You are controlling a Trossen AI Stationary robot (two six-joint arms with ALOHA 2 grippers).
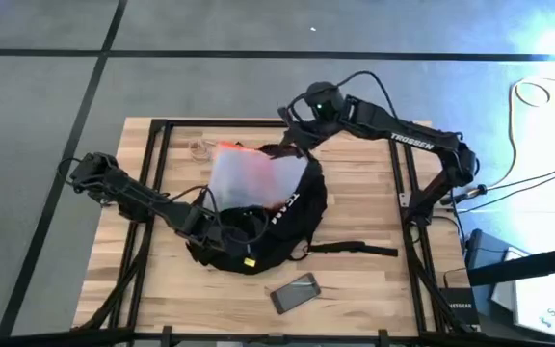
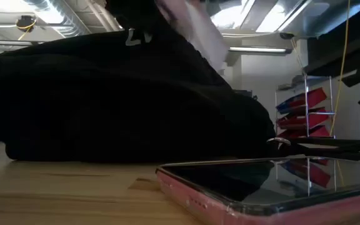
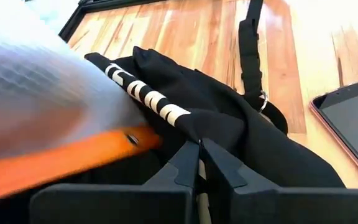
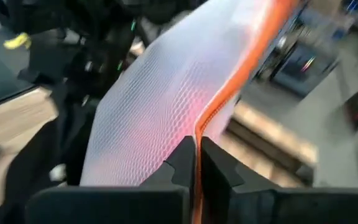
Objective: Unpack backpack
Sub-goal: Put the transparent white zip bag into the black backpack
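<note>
1. We see a wooden tabletop (image 1: 355, 280) from above, with a dark frame around its edges.
2. The backpack (image 1: 258, 231), large, black and rounded, lies near the middle of the tabletop, its white lettering facing up and one strap (image 1: 355, 249) trailing toward the right side.
3. A translucent white mesh pouch (image 1: 249, 178) with an orange zipper edge sticks out of the backpack's top.
4. The right pincer (image 4: 196, 149) is closed on the orange edge of the mesh pouch, at the backpack's far end.
5. The left pincer (image 3: 199, 155) is closed on the backpack's black fabric, beside a black-and-white striped trim (image 3: 148, 96), at the near left side.
6. A phone (image 1: 295, 292) in a pink case lies flat on the tabletop, near the front edge, just apart from the backpack.
</note>
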